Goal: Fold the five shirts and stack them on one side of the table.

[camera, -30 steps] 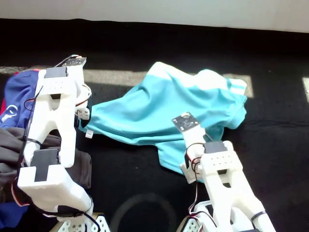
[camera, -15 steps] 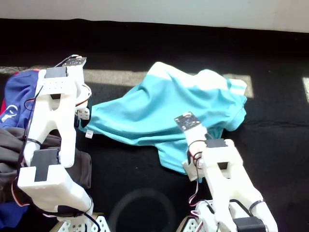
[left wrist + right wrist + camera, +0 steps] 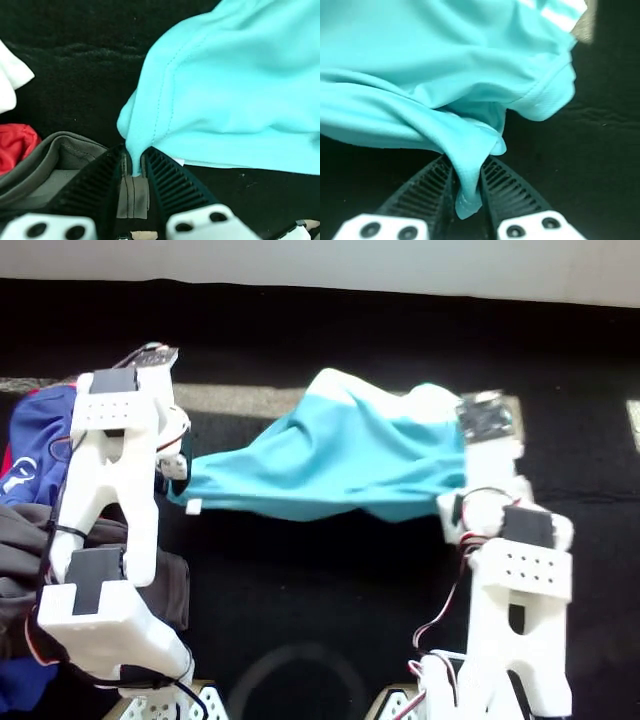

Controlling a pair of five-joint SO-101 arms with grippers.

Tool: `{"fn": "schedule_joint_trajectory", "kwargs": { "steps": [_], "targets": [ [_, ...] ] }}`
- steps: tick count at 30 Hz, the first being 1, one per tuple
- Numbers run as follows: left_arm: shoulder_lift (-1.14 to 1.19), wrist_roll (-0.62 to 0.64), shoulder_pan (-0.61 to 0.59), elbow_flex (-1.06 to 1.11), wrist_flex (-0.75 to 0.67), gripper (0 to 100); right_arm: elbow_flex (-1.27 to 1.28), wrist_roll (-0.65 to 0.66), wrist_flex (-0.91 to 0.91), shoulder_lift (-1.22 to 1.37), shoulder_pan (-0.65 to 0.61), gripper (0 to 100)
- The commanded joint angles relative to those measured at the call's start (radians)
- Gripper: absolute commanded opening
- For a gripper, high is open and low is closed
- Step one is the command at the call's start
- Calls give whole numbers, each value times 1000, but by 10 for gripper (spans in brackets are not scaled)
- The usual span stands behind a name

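A turquoise shirt (image 3: pixel 330 455) hangs stretched across the middle of the black table (image 3: pixel 300 600), held at both ends. At its left corner my left gripper (image 3: pixel 180 485) is shut on the hem; the black ribbed jaws pinch a fold of the turquoise shirt (image 3: pixel 225 90) at my left gripper (image 3: pixel 134 167). My right gripper (image 3: pixel 455 502) is shut on the right end, where the turquoise shirt (image 3: pixel 445 75) bunches down between the jaws of my right gripper (image 3: pixel 468 192). A white-striped sleeve (image 3: pixel 560 12) lies beyond.
A pile of other shirts lies at the table's left edge: blue (image 3: pixel 30 445), dark grey (image 3: pixel 20 570) and a bit of red (image 3: pixel 15 145), with white cloth (image 3: pixel 10 82) beside it. A sunlit strip (image 3: pixel 230 398) crosses the far part of the table.
My right arm has swung right and away with the shirt's lower edge, pulling the crumpled turquoise shirt taut into a band. The left arm shifted slightly, keeping its grip.
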Motion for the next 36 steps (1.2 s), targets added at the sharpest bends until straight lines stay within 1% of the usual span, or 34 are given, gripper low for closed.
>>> {"fn": "schedule_joint_trajectory", "kwargs": {
  "steps": [1,2,6,9,13,18,21,25,27,30,36],
  "targets": [
    [-19,3,53,-252,176,9,-191,-63,-27,-16,62,5],
    [-19,3,68,-329,216,9,-252,-63,-24,-16,70,5],
    [-96,3,96,-526,224,9,-461,-63,-18,-15,74,5],
    [-180,3,157,-587,224,9,-572,-61,-16,7,76,5],
    [-314,6,223,-598,219,9,-751,-61,-15,39,77,5],
    [-504,6,223,-599,210,9,-964,-61,-5,42,84,5],
    [-624,6,220,-599,172,9,-1092,-61,51,42,120,5],
    [-753,5,147,-595,71,9,-1247,-61,136,42,185,5],
    [-782,2,114,-595,48,9,-1322,-61,176,42,214,5],
    [-794,2,107,-593,48,9,-1425,-61,211,42,243,5],
    [-794,2,107,-591,49,9,-1586,-58,166,50,314,5]
  ]
}}
